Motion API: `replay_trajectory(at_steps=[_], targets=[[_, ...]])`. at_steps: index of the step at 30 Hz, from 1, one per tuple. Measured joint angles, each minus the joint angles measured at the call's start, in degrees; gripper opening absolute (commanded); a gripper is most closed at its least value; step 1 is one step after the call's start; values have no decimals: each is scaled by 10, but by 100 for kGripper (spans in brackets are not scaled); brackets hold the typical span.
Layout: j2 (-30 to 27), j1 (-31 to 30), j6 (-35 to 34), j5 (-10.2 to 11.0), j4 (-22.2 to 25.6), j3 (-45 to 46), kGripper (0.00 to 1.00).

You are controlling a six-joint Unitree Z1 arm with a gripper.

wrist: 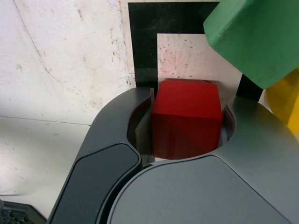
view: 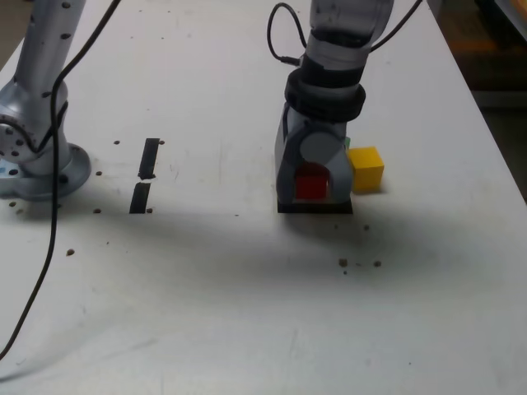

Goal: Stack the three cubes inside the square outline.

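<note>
My gripper is holding the red block between its two fingers. The red block is at the black square outline, with the green block and yellow block near it.

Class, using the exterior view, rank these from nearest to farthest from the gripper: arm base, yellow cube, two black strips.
1. Yellow cube: just beside it, exterior view's right.
2. Black strips: well off, exterior view's left.
3. Arm base: farthest left.
</note>
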Motion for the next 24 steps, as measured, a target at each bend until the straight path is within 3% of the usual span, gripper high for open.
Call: replay_trajectory(at_steps=[5,16,24], targets=[[0,0,0,-6,-1,1,45],[1,0,3,-17,-6,5,73],[0,0,6,-17,-6,13,81]])
